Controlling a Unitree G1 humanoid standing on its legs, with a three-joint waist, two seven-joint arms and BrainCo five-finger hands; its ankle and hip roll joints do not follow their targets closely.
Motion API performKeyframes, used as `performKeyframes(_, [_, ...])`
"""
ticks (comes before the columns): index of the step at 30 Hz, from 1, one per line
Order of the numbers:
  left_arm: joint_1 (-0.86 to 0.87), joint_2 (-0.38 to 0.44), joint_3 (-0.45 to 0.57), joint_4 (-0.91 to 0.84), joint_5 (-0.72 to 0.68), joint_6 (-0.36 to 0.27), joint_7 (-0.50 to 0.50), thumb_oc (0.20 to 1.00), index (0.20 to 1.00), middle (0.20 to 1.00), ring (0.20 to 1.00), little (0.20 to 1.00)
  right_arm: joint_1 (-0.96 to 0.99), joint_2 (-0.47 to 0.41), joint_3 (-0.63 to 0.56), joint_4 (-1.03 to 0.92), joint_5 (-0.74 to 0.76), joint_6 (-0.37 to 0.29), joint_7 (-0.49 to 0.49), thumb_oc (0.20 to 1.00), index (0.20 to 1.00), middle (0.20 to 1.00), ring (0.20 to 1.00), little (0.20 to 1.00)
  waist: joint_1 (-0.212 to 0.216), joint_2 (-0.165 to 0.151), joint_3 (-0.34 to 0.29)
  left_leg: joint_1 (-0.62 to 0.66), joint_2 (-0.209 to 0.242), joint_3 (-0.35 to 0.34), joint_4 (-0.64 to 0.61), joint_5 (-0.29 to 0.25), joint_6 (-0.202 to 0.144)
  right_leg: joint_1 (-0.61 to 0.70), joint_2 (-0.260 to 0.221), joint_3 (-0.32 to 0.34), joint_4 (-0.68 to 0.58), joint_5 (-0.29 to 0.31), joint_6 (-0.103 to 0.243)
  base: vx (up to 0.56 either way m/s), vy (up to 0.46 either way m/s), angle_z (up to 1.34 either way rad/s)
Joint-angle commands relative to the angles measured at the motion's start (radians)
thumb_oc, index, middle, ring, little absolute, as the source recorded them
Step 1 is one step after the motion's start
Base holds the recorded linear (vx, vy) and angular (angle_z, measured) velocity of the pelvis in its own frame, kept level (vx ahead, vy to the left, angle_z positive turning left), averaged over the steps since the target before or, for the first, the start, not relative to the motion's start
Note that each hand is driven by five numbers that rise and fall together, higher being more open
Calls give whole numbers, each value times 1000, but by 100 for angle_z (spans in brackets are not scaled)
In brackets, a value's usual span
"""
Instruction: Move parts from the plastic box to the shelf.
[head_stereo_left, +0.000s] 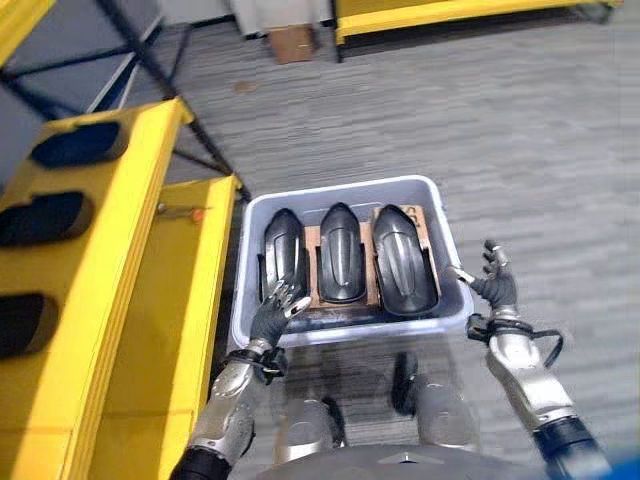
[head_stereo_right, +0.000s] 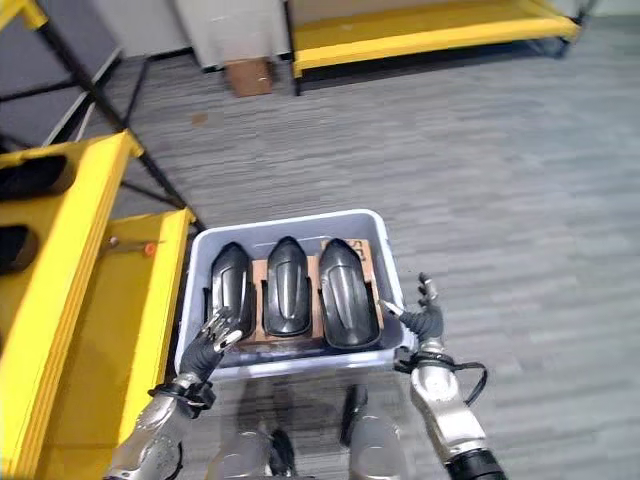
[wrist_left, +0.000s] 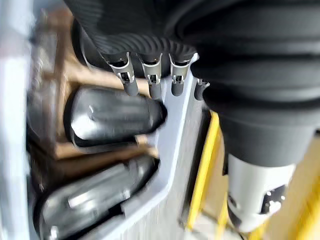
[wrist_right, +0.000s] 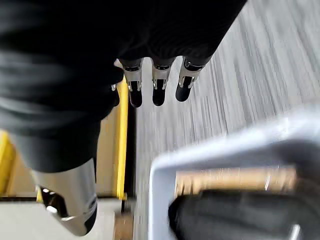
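A grey plastic box (head_stereo_left: 440, 215) stands on the floor in front of me, holding three black elongated parts side by side on brown cardboard: left part (head_stereo_left: 284, 250), middle part (head_stereo_left: 339, 252), right part (head_stereo_left: 402, 258). My left hand (head_stereo_left: 272, 315) hovers over the box's near left corner, fingers relaxed and open, tips above the left part (wrist_left: 112, 116). My right hand (head_stereo_left: 495, 285) is just outside the box's right wall (wrist_right: 225, 150), fingers spread and open, holding nothing. The yellow shelf (head_stereo_left: 150, 250) stands to my left.
The yellow shelf's upper level holds dark elongated parts (head_stereo_left: 45, 215), and black metal braces (head_stereo_left: 165, 75) rise behind it. A second yellow rack (head_stereo_right: 420, 30) and a brown cardboard piece (head_stereo_right: 248, 75) lie far ahead. Grey striped carpet (head_stereo_left: 520, 150) stretches to the right.
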Motion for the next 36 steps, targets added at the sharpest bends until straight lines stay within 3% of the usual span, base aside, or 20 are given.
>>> performKeyframes(1, [40,17,29,-24,31,-64,-16,1000,1000,1000,1000,1000,-13,-37,-9,-72,-26,-45,36,1000,1000,1000,1000,1000,29,45,-27,71,112,92,-142,205,7,4,23,-92,-88,137,-5,-50,539,-47])
performKeyframes(3, [36,21,25,-13,28,-65,-15,1000,1000,1000,1000,1000,-9,-37,-12,-73,-14,-34,31,1000,1000,1000,1000,1000,19,51,-29,84,99,107,-174,183,12,-8,5,-87,-79,146,11,-11,344,-46])
performKeyframes(6, [43,43,31,-17,17,-86,-18,1000,1000,1000,1000,1000,12,-18,-31,-73,-40,-30,52,1000,1000,1000,1000,1000,3,49,-17,108,58,120,-206,110,42,-28,-27,-48,-104,209,65,-4,277,37])
performKeyframes(12, [38,81,40,-54,-10,-99,0,1000,1000,1000,1000,1000,-35,2,-35,-41,-56,-69,34,1000,1000,1000,1000,1000,40,23,28,81,45,109,-200,83,64,-42,-53,-63,-158,272,114,-71,-2,22])
performKeyframes(19, [9,99,28,-84,3,-104,-6,1000,1000,1000,1000,1000,-114,-6,-30,-11,-109,-111,35,1000,1000,1000,1000,1000,75,13,63,44,53,92,-190,97,62,-36,-61,-81,-183,287,122,-29,-46,3])
performKeyframes(23, [-3,109,19,-112,-2,-93,-11,1000,1000,1000,1000,1000,-167,-27,-20,24,-175,-117,-26,1000,1000,1000,1000,1000,97,15,78,23,60,76,-182,109,56,-39,-61,-86,-178,284,117,24,-50,6])
performKeyframes(28, [-19,120,4,-138,-11,-67,-10,1000,1000,1000,1000,1000,-252,-70,-43,88,-156,-75,-70,1000,1000,1000,1000,1000,123,23,99,-1,65,55,-170,119,50,-46,-64,-96,-163,278,109,16,-23,2])
performKeyframes(36, [-44,129,-22,-129,-12,-41,-18,1000,1000,1000,1000,1000,-371,-110,-72,233,-113,3,-56,1000,1000,1000,1000,1000,149,35,121,-27,71,35,-156,132,41,-57,-77,-114,-149,281,102,15,-16,10])
